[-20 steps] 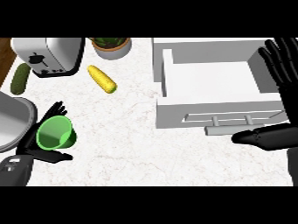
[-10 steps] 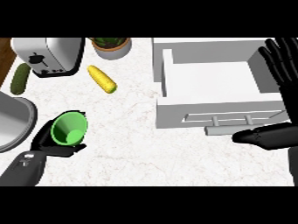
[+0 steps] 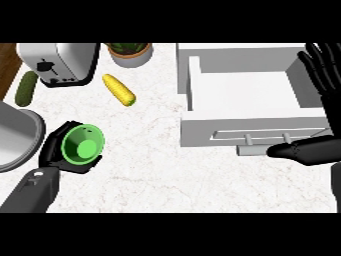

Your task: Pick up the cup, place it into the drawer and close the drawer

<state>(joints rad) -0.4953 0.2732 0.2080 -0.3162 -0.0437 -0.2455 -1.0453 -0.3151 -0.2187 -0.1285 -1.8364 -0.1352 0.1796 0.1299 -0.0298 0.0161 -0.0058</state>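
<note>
White marble counter (image 3: 165, 170), veined pale grey, filling most of the view, with dark wood showing past its far left edge. White drawer (image 3: 243, 95) pulled open at upper right, its bare floor walled on all sides, front panel facing down the view with a long bar handle (image 3: 265, 136) across it. Grey metal pot (image 3: 3, 132) at the left edge, partly cut off by the frame, rim just beside the left hand. Silver toaster (image 3: 58, 62) at upper left, close to the counter's back edge. Right hand (image 3: 332, 110) at the right edge, fingers straight and spread upward over the drawer's right wall, thumb lying across just below the front panel, holding nothing. Left hand (image 3: 58, 155) at lower left, black fingers curled round a green cup (image 3: 82, 145), gripping it; cup tilted so its open mouth faces up toward the viewer, well apart from the drawer. Pot plant (image 3: 131, 52) at the top, just right of the toaster. Yellow corn cob (image 3: 119, 90) lying slantwise between toaster and drawer, touching neither. Green cucumber (image 3: 25, 87) at the far left edge, beside the toaster. Broad open stretch of bare marble between cup and drawer front, and along the near edge.
</note>
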